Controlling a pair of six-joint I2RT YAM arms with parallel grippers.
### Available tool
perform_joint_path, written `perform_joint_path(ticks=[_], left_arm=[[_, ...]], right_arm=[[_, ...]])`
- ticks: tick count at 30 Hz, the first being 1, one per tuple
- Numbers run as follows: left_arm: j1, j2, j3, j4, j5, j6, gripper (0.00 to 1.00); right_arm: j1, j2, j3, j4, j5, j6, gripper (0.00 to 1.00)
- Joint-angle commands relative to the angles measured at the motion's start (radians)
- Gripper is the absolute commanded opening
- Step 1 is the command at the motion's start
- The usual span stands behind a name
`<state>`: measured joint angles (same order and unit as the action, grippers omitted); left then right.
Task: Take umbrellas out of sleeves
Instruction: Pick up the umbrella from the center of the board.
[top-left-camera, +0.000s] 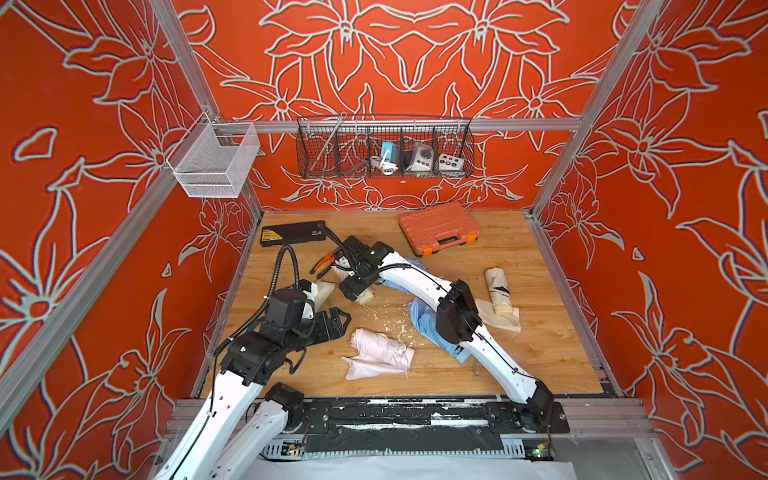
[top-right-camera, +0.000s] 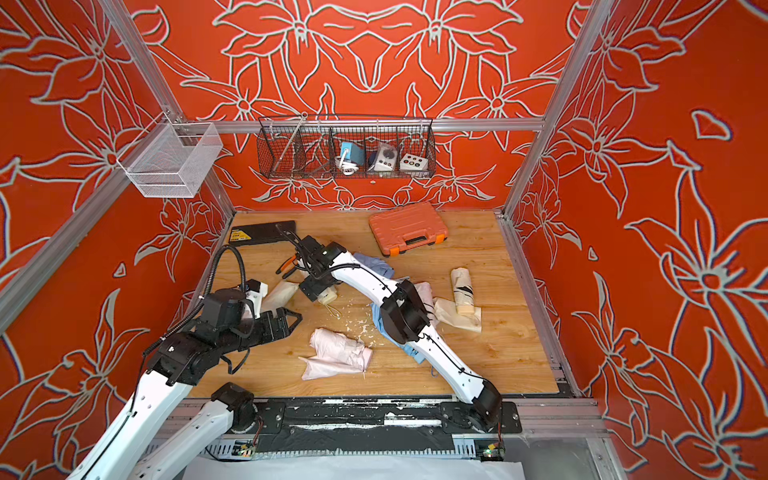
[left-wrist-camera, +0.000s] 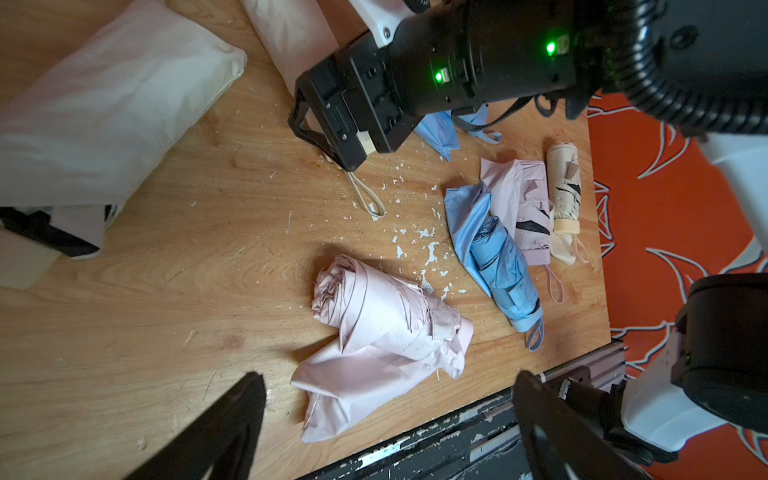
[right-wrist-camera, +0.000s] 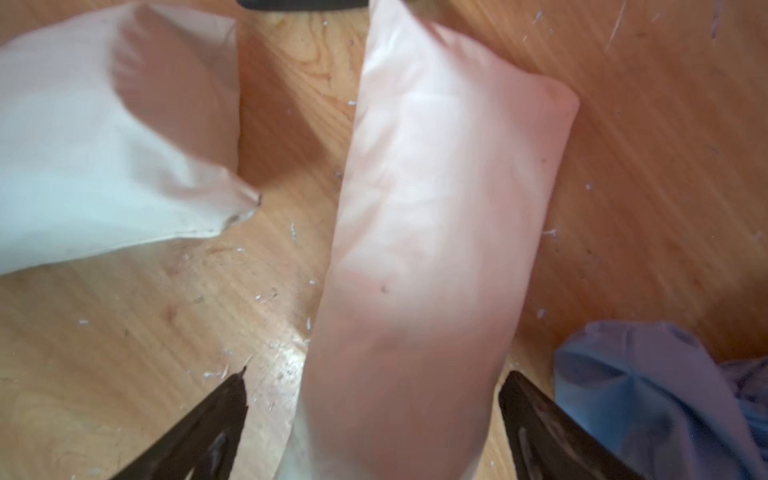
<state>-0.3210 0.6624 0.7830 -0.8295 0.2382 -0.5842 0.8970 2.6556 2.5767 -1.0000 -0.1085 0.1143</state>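
Observation:
My right gripper (right-wrist-camera: 376, 372) stands open astride a pale sleeved umbrella (right-wrist-camera: 436, 228), with a gap on each side. In a top view that gripper (top-left-camera: 355, 291) hovers mid-table over the roll's cream handle end (top-left-camera: 366, 296). A second sleeved umbrella (top-left-camera: 326, 291) lies beside my left wrist. My left gripper (top-left-camera: 343, 320) is open and holds nothing, just left of a bare pink umbrella (left-wrist-camera: 374, 307) resting on its limp pink sleeve (left-wrist-camera: 353, 395). A blue umbrella (left-wrist-camera: 498, 270), another pink one (left-wrist-camera: 528, 216) and a cream one (left-wrist-camera: 563, 183) lie bare to the right.
An orange case (top-left-camera: 438, 227) and a flat black box (top-left-camera: 293, 233) sit at the back, with orange-handled pliers (top-left-camera: 324, 264) near my right wrist. White flakes (top-left-camera: 390, 316) litter the wooden table (top-left-camera: 519, 365). A wire basket (top-left-camera: 384, 147) hangs on the back wall.

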Motion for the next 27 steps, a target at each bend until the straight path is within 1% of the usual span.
perform_joint_path(ticks=[1, 4, 7, 9, 11, 14, 18, 23, 27], left_arm=[[-0.002, 0.000, 0.003, -0.009, 0.000, -0.011, 0.92], [-0.003, -0.019, -0.013, -0.018, -0.004, -0.017, 0.92], [-0.001, -0.023, -0.019, -0.036, 0.000, -0.022, 0.92], [-0.002, -0.028, -0.017, -0.041, -0.002, -0.021, 0.92], [-0.002, -0.034, -0.014, -0.049, -0.003, -0.021, 0.92], [-0.002, -0.044, -0.013, -0.063, -0.001, -0.021, 0.92], [-0.002, -0.061, -0.018, -0.070, 0.003, -0.024, 0.92], [-0.002, -0.071, -0.030, -0.062, 0.011, -0.026, 0.92], [-0.002, -0.068, -0.027, -0.052, 0.013, -0.022, 0.93]], right_arm=[[-0.017, 0.054, 0.053, 0.009, 0.000, -0.016, 0.93], [-0.015, 0.071, 0.065, 0.011, 0.026, -0.020, 0.87], [-0.013, 0.080, 0.059, 0.018, 0.033, -0.027, 0.85], [-0.010, 0.086, 0.059, 0.021, 0.038, -0.033, 0.81], [-0.007, 0.091, 0.058, 0.021, 0.056, -0.042, 0.76], [-0.004, 0.091, 0.050, 0.020, 0.090, -0.047, 0.62], [-0.008, 0.063, 0.016, 0.039, 0.106, -0.027, 0.49], [-0.024, -0.020, -0.084, 0.131, 0.040, 0.025, 0.47], [-0.035, -0.051, -0.089, 0.155, -0.023, 0.056, 0.46]])
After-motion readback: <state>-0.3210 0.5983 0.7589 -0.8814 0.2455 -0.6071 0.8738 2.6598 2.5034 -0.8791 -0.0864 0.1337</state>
